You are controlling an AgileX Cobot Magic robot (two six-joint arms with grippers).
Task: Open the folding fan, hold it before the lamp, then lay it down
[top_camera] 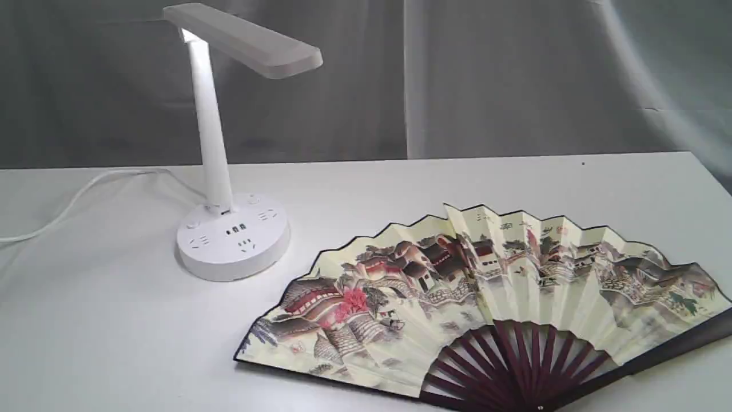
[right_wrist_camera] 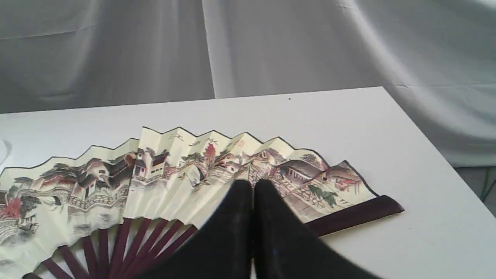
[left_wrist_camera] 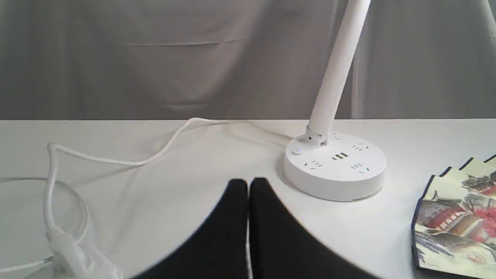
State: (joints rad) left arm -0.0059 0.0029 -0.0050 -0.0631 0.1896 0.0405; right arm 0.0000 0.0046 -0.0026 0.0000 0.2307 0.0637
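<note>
The folding fan (top_camera: 492, 297) lies spread open and flat on the white table, painted leaf up, its dark maroon ribs converging at the near edge. The lamp (top_camera: 229, 171) stands to its left, bar head lit, round socketed base on the table. Neither gripper shows in the exterior view. In the left wrist view my left gripper (left_wrist_camera: 248, 182) is shut and empty, near the lamp base (left_wrist_camera: 335, 164), with a corner of the fan (left_wrist_camera: 457, 217) off to one side. My right gripper (right_wrist_camera: 252, 184) is shut and empty on the near side, short of the fan's leaf (right_wrist_camera: 155, 174).
The lamp's white cord (left_wrist_camera: 116, 161) trails over the table on the side of the lamp away from the fan, ending in a plug (left_wrist_camera: 66, 248). Grey cloth hangs behind the table. The table's right edge (right_wrist_camera: 434, 147) drops off beyond the fan.
</note>
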